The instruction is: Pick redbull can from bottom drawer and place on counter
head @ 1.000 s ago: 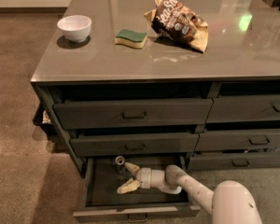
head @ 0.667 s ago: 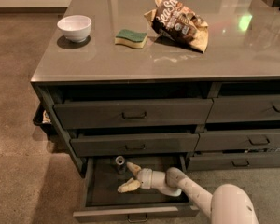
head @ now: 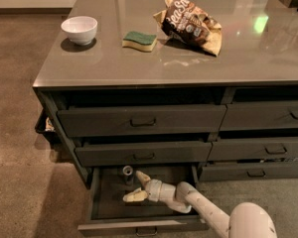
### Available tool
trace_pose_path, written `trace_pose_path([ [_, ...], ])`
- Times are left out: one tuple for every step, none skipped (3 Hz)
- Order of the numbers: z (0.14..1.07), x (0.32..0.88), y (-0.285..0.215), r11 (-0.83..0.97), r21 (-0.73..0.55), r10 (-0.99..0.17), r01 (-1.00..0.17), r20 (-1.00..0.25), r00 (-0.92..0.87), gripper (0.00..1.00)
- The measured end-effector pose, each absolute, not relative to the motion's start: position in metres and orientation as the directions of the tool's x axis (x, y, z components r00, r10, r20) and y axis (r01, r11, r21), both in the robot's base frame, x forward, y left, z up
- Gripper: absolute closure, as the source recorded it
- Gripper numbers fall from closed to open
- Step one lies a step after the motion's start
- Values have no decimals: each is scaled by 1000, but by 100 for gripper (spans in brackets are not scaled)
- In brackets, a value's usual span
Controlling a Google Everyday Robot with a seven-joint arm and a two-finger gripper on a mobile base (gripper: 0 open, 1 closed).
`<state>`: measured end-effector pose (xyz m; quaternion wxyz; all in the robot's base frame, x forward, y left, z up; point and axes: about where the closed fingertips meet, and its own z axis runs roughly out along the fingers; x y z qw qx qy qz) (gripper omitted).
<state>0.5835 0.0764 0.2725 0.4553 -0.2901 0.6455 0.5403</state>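
Observation:
The redbull can (head: 127, 174) stands upright at the back of the open bottom drawer (head: 109, 205), left of centre. My gripper (head: 137, 186) is inside the drawer, just right of and in front of the can. Its two pale fingers (head: 134, 196) are spread apart, one toward the can and one nearer the drawer's front. It holds nothing. My white arm reaches in from the lower right. The counter (head: 154, 58) tops the cabinet above.
On the counter are a white bowl (head: 79, 29), a green and yellow sponge (head: 139, 40) and a brown snack bag (head: 189, 24). The two drawers above the bottom one stand slightly pulled out. A right-hand drawer stack (head: 260, 148) sits beside them.
My gripper has shifted slightly further into the drawer, toward the can. The can has not moved.

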Motion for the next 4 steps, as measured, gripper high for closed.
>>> trace_pose_path([
  [278, 590, 83, 286, 425, 135, -859, -905, -403, 0],
  [280, 594, 87, 326, 421, 138, -846, -907, -398, 0],
  [278, 599, 91, 374, 422, 124, -826, -905, -406, 0],
  [278, 599, 91, 374, 422, 124, -826, -905, -406, 0],
])
